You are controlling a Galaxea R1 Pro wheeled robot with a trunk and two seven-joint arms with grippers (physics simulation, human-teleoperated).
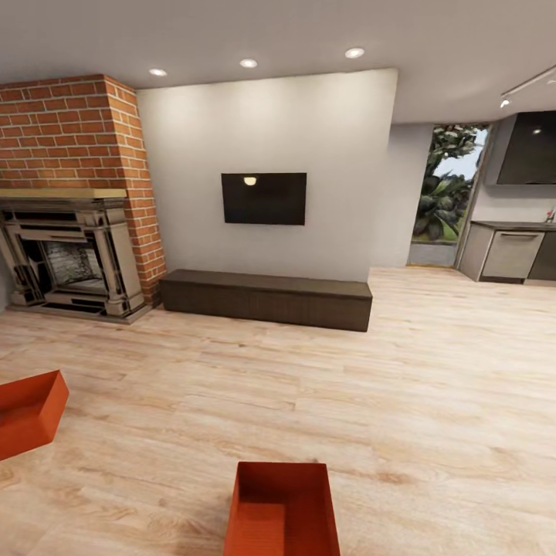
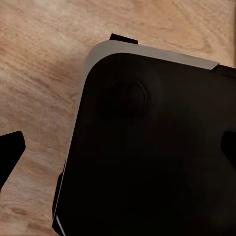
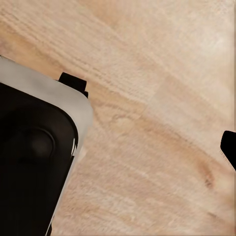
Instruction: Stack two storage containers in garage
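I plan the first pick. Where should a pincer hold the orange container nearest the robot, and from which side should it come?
Probably best to grip one thin long side wall of the near container, coming from above. It sits upright and open-topped on the wood floor, so its rim is exposed and a wall fits between the fingers. With both arms, take the two opposite long walls.

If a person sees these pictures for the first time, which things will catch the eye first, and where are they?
Two orange-red storage containers stand out on the light wood floor: one at the bottom centre of the head view, one at its left edge. Behind them, a red brick fireplace fills the left, and a black TV hangs on the white wall above a dark low cabinet.
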